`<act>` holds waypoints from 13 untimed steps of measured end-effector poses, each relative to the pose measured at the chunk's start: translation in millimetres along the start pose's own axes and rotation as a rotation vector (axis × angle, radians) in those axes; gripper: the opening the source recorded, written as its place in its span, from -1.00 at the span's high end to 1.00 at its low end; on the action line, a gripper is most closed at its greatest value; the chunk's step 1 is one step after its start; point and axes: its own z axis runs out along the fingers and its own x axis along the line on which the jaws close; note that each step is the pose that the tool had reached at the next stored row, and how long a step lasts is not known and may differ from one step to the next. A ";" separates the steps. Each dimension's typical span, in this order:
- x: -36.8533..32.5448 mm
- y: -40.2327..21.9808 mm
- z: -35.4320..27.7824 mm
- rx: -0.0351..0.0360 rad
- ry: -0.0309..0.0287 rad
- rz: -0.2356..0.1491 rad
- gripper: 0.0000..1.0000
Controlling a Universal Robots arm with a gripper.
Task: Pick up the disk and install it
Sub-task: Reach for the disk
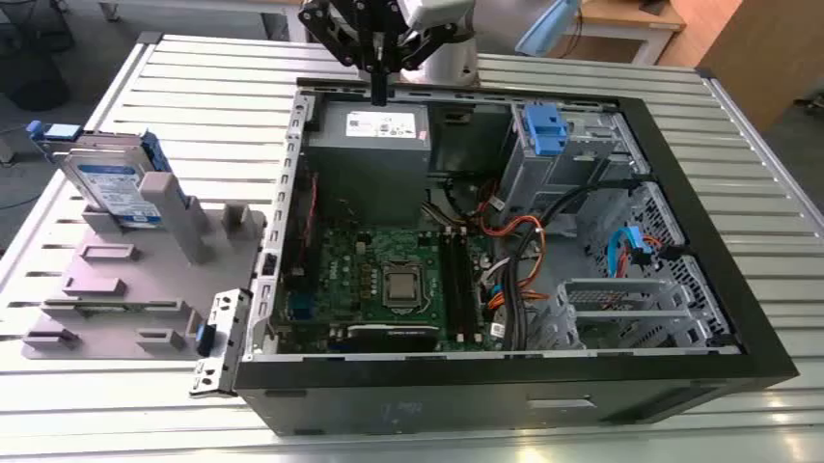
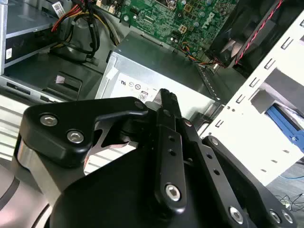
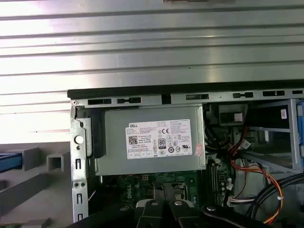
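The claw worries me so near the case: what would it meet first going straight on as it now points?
Probably the grey metal power-supply box with the white sticker, right below the claw, though depth is unclear.

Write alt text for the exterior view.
An open computer case lies on a slatted metal table, with the robot gripper hanging over its grey power-supply box at the far edge. Towards the exterior view's left, the disk stands propped in a grey fixture beside the case, untouched.
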 end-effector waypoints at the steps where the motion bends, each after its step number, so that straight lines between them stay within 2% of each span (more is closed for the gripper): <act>1: 0.0 0.0 0.0 0.0000 0.0000 0.000 0.79; 13: 3.2 -0.3 0.0 -0.0001 0.0000 0.000 0.79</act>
